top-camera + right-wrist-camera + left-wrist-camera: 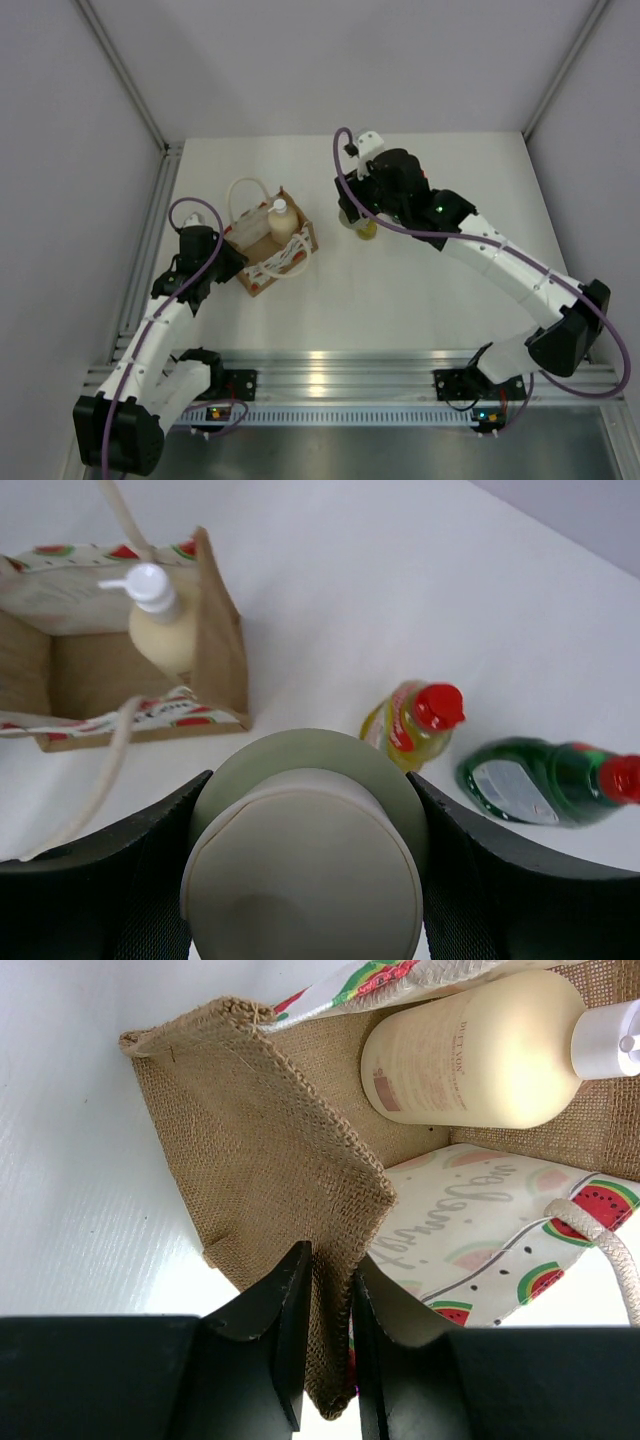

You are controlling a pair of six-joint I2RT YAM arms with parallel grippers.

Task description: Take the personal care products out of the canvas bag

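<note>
Tan bag [260, 1140], watermelon print; cream pump bottle [470, 1055]; seemingly white-labelled green bottle [520, 780].

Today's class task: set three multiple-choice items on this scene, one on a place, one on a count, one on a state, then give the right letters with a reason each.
1. Where is the pump bottle? A inside the bag; B lying outside it; C held in the air.
2. How many bottles are outside the bag? A one; B two; C three.
3. What is the left gripper doing? A hanging open; B pinching the bag's wall; C holding a bottle.
Answers: 1 A, it sits between the bag's walls. 2 C, the yellow bottle and green bottle are on the table and the right gripper holds a cream bottle. 3 B, its fingers are closed on the burlap edge.
</note>
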